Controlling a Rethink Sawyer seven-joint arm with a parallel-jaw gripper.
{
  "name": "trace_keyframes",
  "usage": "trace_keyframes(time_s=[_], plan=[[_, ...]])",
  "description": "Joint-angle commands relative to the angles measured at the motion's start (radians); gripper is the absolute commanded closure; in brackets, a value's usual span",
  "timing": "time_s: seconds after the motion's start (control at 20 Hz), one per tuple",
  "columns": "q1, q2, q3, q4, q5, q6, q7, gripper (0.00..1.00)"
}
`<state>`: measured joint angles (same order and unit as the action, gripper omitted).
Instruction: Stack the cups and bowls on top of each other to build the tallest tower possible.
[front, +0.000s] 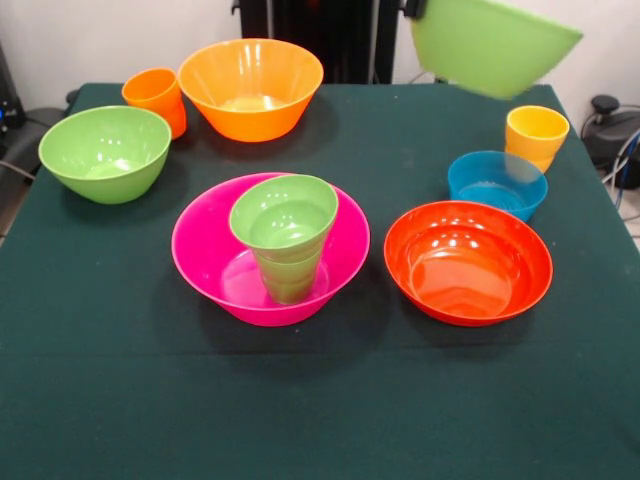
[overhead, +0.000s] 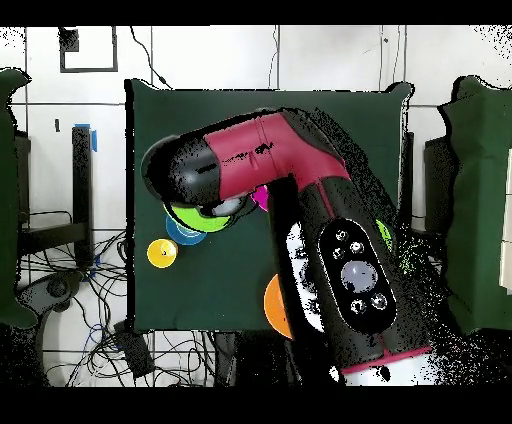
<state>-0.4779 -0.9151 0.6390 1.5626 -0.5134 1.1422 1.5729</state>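
Front view: dark green surface (front: 320, 420) with bowls and cups spread over it.
Tower: pink bowl (front: 205, 255) sits at the centre as base; a green cup (front: 288, 278) stands inside it.
Lifted bowl: a light green bowl (front: 492, 45) hangs tilted in the air at the top right, above the yellow cup, clear of the surface.
Hand: hidden in the front view and under the arm (overhead: 270, 160) in the overhead view; whether its fingers are spread or pressed together, I cannot tell.
Red bowl (front: 468, 262): on the surface just right of the pink bowl, apart from it.
Blue bowl (front: 497, 183): behind the red bowl, just beside the yellow cup (front: 536, 136).
Orange bowl (front: 250, 88): at the far side, with the orange cup (front: 157, 98) just to its left.
Second light green bowl (front: 105, 152): at the left, near the orange cup.
Overhead view: the arm covers most of the surface; the yellow cup shows at its left side.
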Motion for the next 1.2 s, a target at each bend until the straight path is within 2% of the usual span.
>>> trace_keyframes(time_s=[0.05, 0.5, 0.65, 1.0, 1.2], plan=[[0.042, 0.171, 0.064, -0.238, -0.132, 0.175, -0.397, 1.00], [0.024, 0.175, 0.088, -0.339, -0.121, 0.319, -0.435, 1.00], [0.001, 0.162, 0.097, -0.356, -0.122, 0.333, -0.461, 1.00], [-0.023, 0.214, 0.093, -0.411, -0.146, 0.366, -0.518, 1.00], [-0.048, 0.214, 0.073, -0.414, -0.167, 0.354, -0.548, 1.00]])
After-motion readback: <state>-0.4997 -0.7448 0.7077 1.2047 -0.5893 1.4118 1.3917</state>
